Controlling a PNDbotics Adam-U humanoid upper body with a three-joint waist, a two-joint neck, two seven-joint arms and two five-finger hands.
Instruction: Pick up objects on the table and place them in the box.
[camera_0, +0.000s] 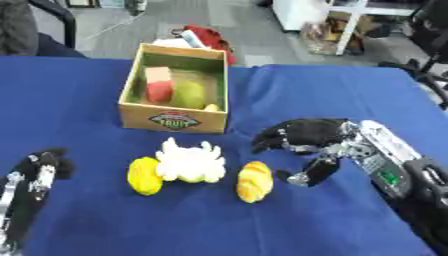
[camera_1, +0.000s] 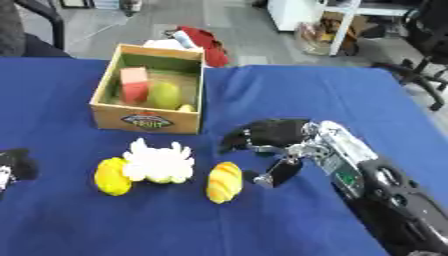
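We see our right hand (camera_0: 306, 137) hovering just right of the bun (camera_0: 255, 181), fingers loosely spread, thumb down, holding nothing. The bun lies near a white thing (camera_0: 191, 162) and a lemon (camera_0: 144, 175), before the box (camera_0: 172, 120). Our left hand (camera_0: 39, 172) rests lower left, empty.

box (camera_0: 173, 120) front label, lettering reading "FRUIT"
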